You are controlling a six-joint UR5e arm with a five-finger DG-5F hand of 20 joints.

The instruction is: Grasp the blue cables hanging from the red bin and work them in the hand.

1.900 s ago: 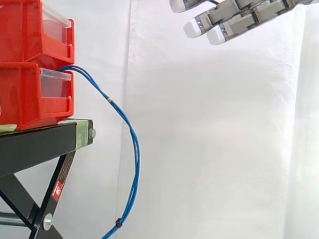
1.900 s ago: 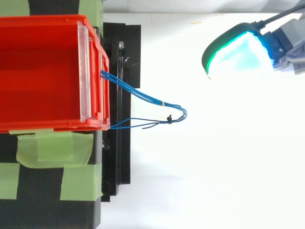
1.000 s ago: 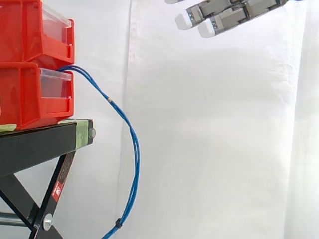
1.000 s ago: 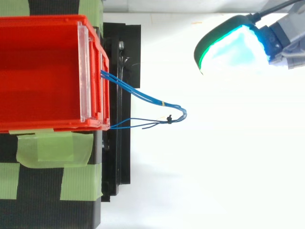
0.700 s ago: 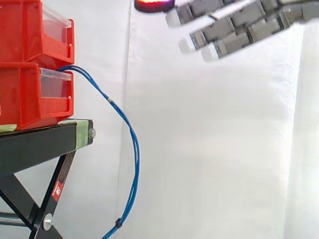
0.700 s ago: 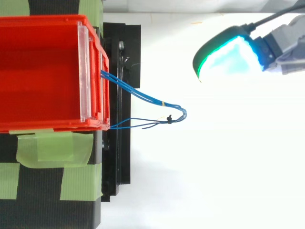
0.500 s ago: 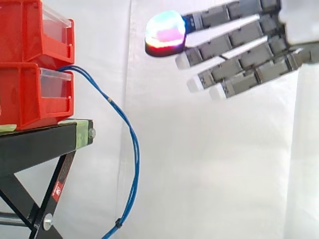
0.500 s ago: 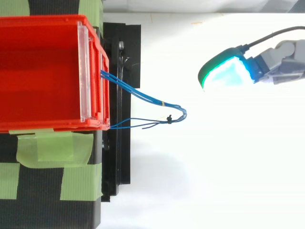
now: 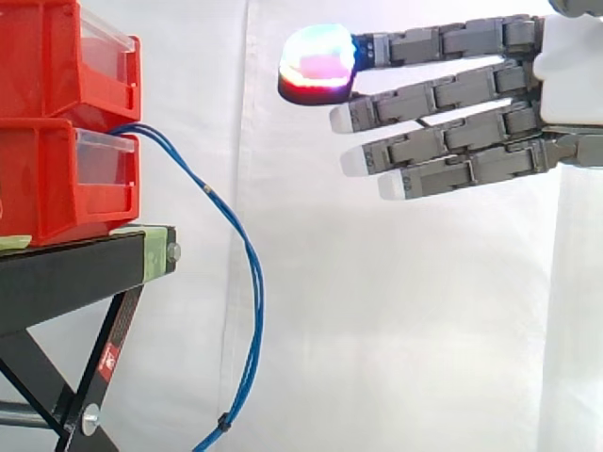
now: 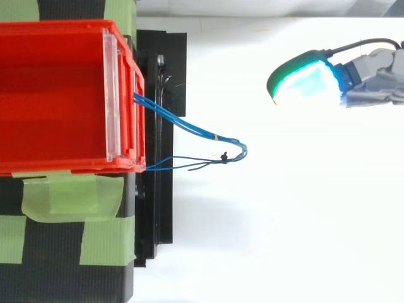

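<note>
Thin blue cables (image 9: 247,273) leave the lower red bin (image 9: 66,174) and hang in a long loop down past the stand; from above the blue cables (image 10: 202,131) bow out to the right of the red bin (image 10: 60,95). My hand (image 9: 471,89) reaches in from the right, above and well to the right of the cables, with its fingers straight and pointing left. One fingertip (image 9: 318,61) glows red and cyan. In the top view my hand (image 10: 372,72) is at the right edge. It holds nothing.
Two red bins are stacked on a black stand (image 9: 75,273) with green tape (image 10: 69,196) on its top. A white curtain (image 9: 405,311) hangs behind. Open space lies between my hand and the cables.
My hand has come down from the top edge into full sight and levelled out, fingers still straight. The cables hang as before.
</note>
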